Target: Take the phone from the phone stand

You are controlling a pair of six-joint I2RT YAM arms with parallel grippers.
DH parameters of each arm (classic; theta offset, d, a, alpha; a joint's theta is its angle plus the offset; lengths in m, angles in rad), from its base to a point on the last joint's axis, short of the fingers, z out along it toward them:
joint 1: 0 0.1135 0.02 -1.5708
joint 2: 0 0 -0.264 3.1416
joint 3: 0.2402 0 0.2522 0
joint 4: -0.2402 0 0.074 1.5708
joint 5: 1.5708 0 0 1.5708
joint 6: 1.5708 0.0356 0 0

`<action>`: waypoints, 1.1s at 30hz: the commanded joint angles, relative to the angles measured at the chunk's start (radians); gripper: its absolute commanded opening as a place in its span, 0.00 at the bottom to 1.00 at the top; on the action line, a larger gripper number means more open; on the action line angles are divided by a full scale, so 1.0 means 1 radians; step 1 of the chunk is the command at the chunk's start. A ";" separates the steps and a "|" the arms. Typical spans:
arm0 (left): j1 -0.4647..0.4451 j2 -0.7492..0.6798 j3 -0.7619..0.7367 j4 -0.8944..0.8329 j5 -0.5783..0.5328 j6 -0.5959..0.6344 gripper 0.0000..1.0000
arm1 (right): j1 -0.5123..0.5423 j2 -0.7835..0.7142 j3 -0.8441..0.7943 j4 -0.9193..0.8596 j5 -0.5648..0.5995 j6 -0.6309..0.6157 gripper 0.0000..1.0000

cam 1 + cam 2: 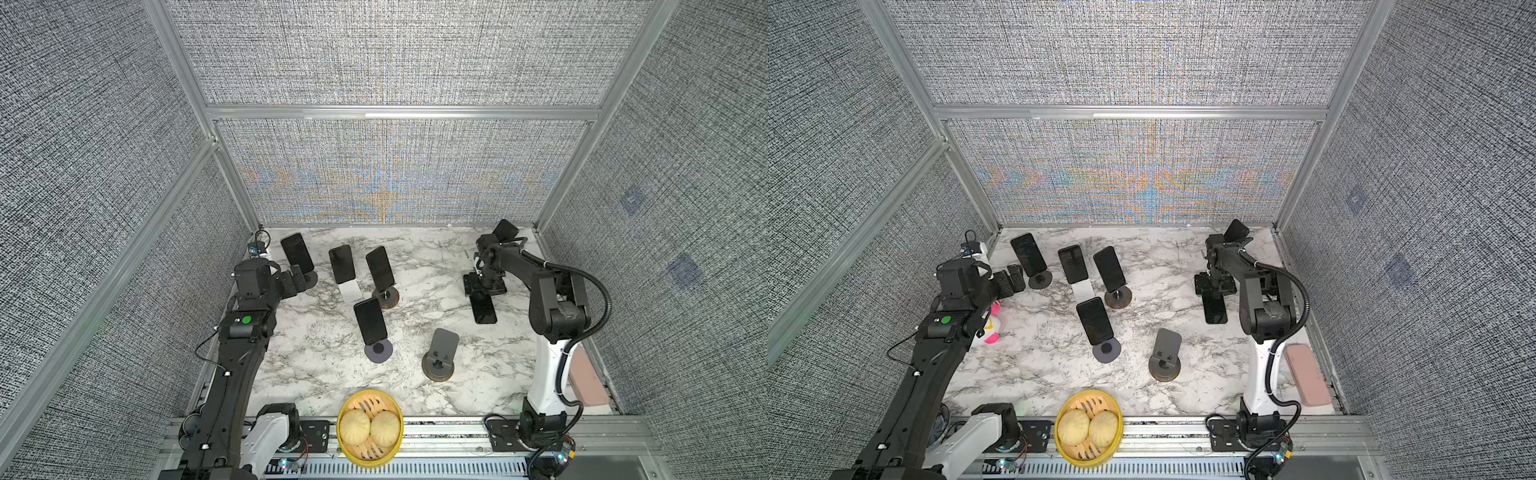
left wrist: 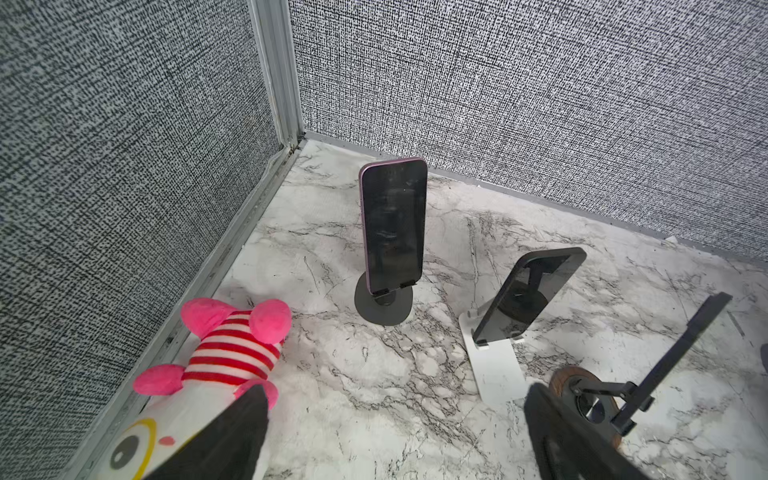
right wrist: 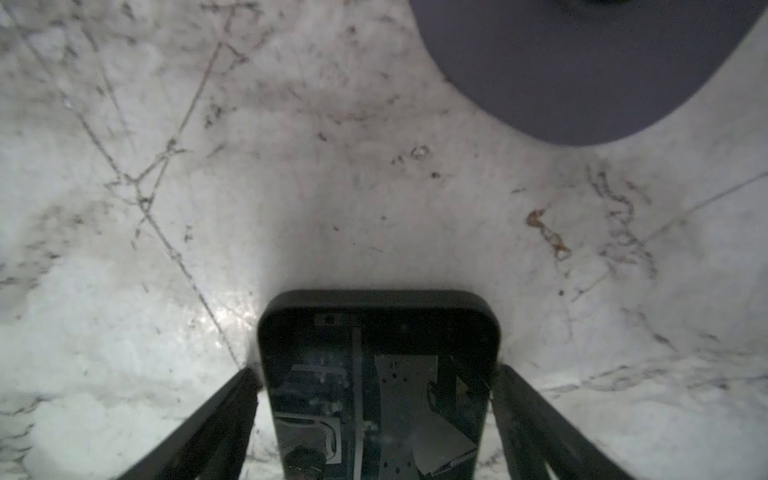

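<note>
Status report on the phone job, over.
Left hand open, holding nothing. Right hand straddling phone lying flat on the table, grip unclear. Empty stand close by; nothing in the way.

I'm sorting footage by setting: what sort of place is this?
Probably a robot test cell: two arms mounted on a front rail, speckled wall panels in aluminium framing boxing in a marble-look tabletop, and staged phones on stands.

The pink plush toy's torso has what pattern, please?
Plush toy: red and white stripes; left wrist view.
</note>
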 commanded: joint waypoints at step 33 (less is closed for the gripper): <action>-1.045 0.373 0.347 0.047 -0.291 -0.035 0.99 | -0.022 -0.624 -0.458 -0.004 -0.060 0.195 0.99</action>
